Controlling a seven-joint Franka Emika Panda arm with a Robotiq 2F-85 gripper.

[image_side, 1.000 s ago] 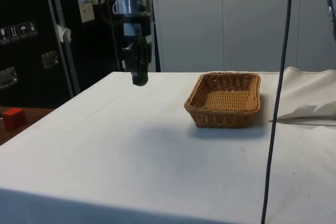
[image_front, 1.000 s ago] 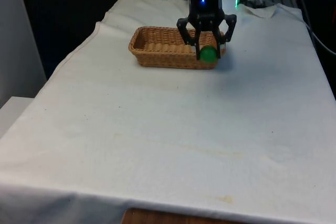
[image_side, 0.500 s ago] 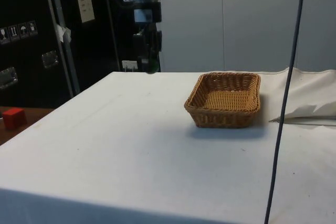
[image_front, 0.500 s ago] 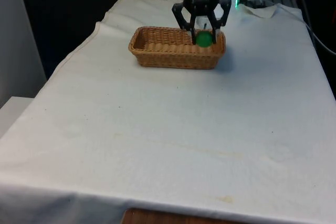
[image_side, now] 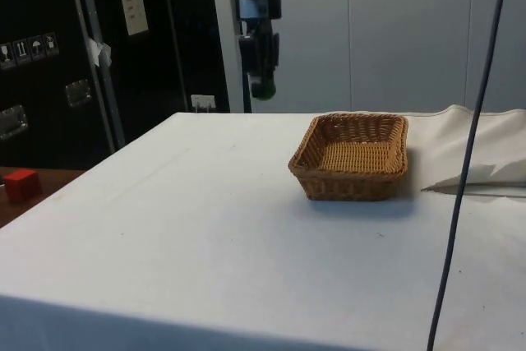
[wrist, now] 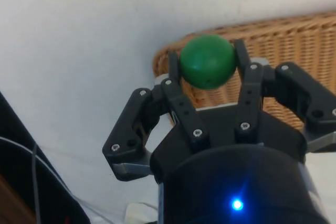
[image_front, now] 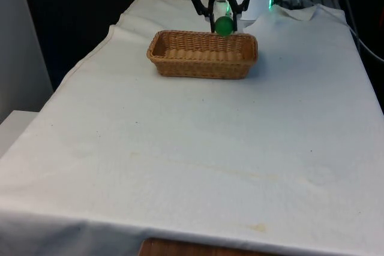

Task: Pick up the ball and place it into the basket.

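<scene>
just ball above basket rim

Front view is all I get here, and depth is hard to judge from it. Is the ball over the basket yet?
Observer: Not by the side view: the ball hangs high in the tool, off to one side of the basket, over the cloth.
Operator: Is the grip secure?
Observer: The wrist view shows the green ball clamped between both fingers, seated at the tips.
Operator: Anything already in the basket?
Observer: In the side view its woven floor is bare.
</scene>
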